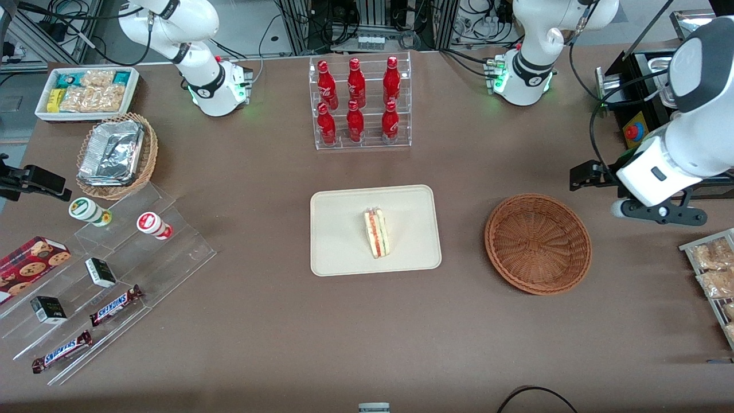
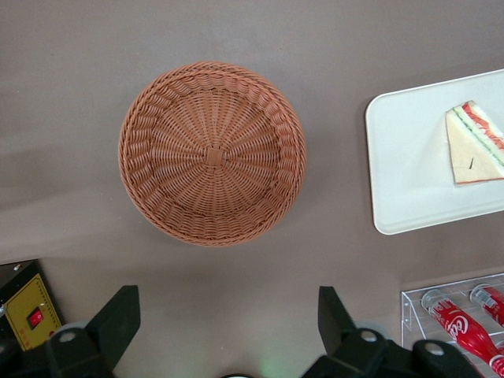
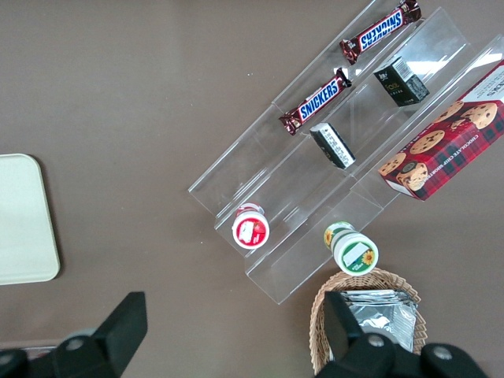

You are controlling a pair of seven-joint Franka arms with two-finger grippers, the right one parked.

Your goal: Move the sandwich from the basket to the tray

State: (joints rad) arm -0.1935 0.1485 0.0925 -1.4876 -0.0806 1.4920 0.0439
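The sandwich [image 1: 377,233] [image 2: 476,142], a pale wedge with red, orange and green layers, lies on the cream tray [image 1: 344,229] [image 2: 409,157] at mid-table. Beside the tray, toward the working arm's end, the reddish-brown wicker basket [image 1: 538,244] [image 2: 213,153] stands with nothing in it. My left gripper [image 1: 579,176] [image 2: 227,303] hangs high over the table, a little farther from the front camera than the basket and off its rim. It is open wide and holds nothing.
A clear rack of red bottles [image 1: 360,103] [image 2: 465,327] stands farther from the front camera than the tray. Snack packets [image 1: 714,269] and a control box with a red button [image 1: 633,132] sit near the working arm. A foil-filled basket [image 1: 117,155] and acrylic shelves [image 1: 114,269] lie toward the parked arm's end.
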